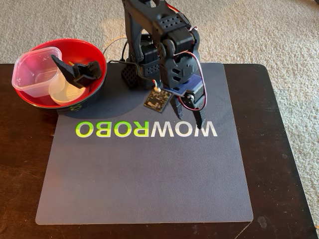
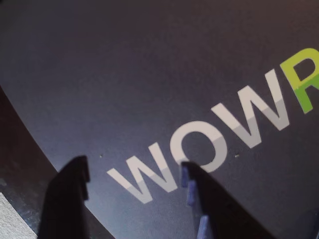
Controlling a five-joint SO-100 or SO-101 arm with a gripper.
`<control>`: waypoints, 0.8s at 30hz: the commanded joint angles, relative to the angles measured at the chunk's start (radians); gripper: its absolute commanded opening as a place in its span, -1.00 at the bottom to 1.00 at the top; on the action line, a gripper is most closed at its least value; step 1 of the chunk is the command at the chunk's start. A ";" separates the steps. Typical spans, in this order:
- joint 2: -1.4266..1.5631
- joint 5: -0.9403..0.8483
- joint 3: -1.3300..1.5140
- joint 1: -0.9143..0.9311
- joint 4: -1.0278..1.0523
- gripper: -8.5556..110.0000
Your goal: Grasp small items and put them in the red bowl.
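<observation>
The red bowl (image 1: 93,54) stands at the back left corner of the mat in the fixed view. Inside it lie a clear square plastic tub (image 1: 34,73), a small white round dish (image 1: 66,92) and two black printed parts (image 1: 79,72). My gripper (image 1: 192,122) hangs low over the mat to the right of the bowl, above the white "W" of the printed lettering. In the wrist view the gripper (image 2: 133,167) is open, its two dark fingers (image 2: 70,199) apart with only the mat and letters between them. No small item lies on the mat.
A dark grey mat (image 1: 144,174) with the "WOWROBO" print covers a dark wooden table (image 1: 279,149). The arm's base (image 1: 137,64) stands at the mat's back edge. Beige carpet (image 1: 259,30) lies beyond the table.
</observation>
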 commanded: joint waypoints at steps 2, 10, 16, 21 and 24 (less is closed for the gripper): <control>0.023 -0.006 -0.012 0.012 -0.012 -0.47; 0.012 -0.002 -0.015 0.015 -0.015 -0.47; 0.011 -0.003 -0.005 0.003 -0.015 -0.47; 0.011 -0.008 -0.011 0.018 -0.015 -0.47; 0.006 -0.015 -0.012 0.029 -0.015 -0.48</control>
